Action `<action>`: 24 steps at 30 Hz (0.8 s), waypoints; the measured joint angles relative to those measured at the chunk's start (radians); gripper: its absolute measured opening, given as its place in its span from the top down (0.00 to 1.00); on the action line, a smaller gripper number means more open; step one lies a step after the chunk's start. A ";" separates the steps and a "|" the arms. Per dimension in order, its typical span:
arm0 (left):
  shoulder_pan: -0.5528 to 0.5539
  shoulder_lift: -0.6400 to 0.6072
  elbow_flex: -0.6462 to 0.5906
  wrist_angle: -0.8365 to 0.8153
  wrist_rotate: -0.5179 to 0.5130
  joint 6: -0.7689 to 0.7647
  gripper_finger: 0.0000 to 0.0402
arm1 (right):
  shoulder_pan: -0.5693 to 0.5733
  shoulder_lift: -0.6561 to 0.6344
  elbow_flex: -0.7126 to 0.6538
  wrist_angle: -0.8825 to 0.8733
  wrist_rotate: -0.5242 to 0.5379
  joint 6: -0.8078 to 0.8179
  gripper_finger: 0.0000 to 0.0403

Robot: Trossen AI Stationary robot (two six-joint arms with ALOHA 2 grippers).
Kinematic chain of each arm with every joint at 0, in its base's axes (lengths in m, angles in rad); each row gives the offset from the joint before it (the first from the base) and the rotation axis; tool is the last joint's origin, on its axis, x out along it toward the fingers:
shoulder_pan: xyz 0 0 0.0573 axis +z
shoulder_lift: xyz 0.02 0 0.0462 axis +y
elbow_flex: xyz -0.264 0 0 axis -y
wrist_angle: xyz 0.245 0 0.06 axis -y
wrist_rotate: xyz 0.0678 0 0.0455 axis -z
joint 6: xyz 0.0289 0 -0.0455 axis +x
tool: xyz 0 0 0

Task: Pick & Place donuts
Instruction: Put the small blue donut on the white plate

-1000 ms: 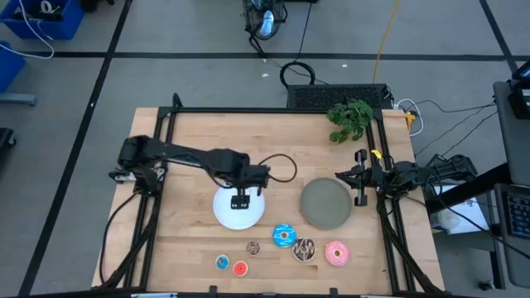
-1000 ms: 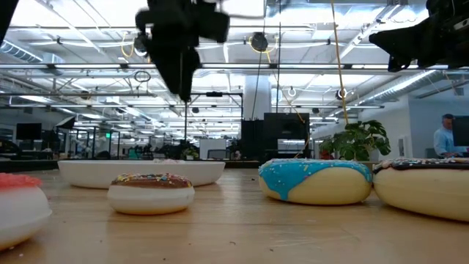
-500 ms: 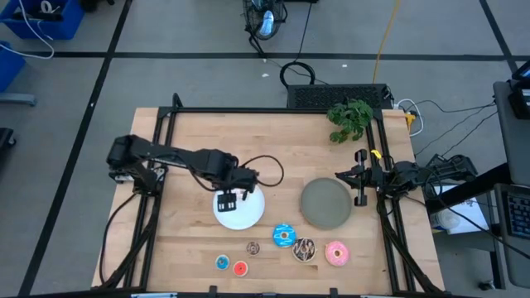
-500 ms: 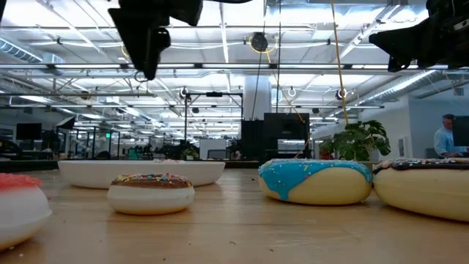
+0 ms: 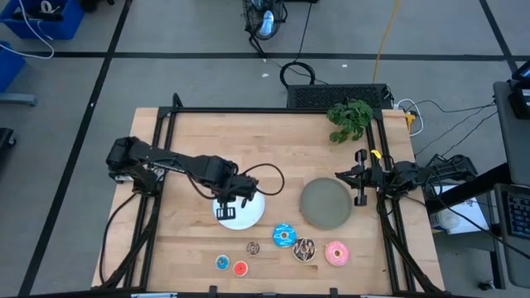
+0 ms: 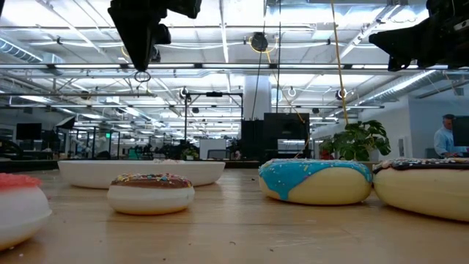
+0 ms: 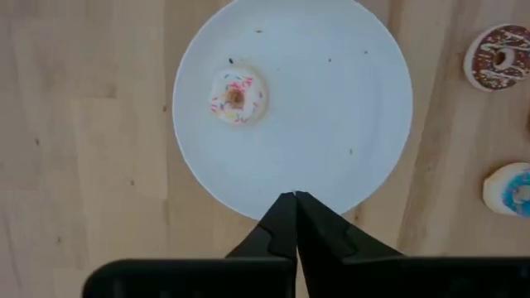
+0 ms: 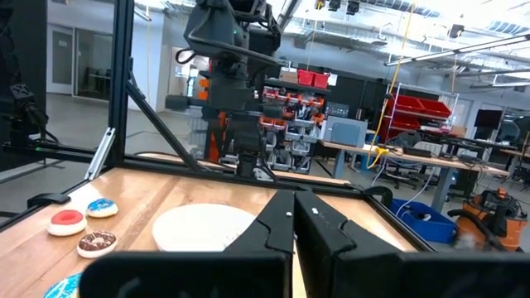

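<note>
Since a second ago my left hand has pulled back across the round white plate toward its near-left edge.

From above, six ring donuts line the tabletop's front edge.

Wrist view: fingers together, empty; the small white-pink sprinkled donut lies on the plate.

Next pick is probably the small brown donut, nearer this hand than the right hand, parked shut.

grey floor with black lines around the table; bright ceiling lights beyond.
</note>
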 joint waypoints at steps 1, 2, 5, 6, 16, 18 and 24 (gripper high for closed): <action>-0.005 0.000 0.000 0.000 0.000 -0.006 0.96 | 0.000 0.000 0.000 0.000 0.000 -0.001 1.00; -0.008 0.000 0.000 0.000 0.000 -0.010 0.96 | 0.000 0.000 0.000 0.000 0.000 -0.002 1.00; -0.021 0.000 0.000 0.001 -0.005 -0.004 0.95 | 0.000 0.000 0.000 0.000 0.000 -0.003 1.00; -0.024 0.000 0.000 0.005 -0.009 -0.002 0.96 | 0.000 0.000 0.000 0.000 0.000 -0.003 1.00; -0.049 0.000 0.000 0.055 -0.008 -0.027 0.97 | 0.000 0.000 0.000 0.000 0.000 -0.003 1.00; -0.056 0.000 0.000 0.055 -0.008 -0.013 0.95 | 0.000 0.000 0.000 0.000 0.000 -0.003 1.00; -0.061 0.000 0.000 0.061 -0.009 0.000 0.94 | 0.000 0.000 0.000 0.000 0.000 -0.003 1.00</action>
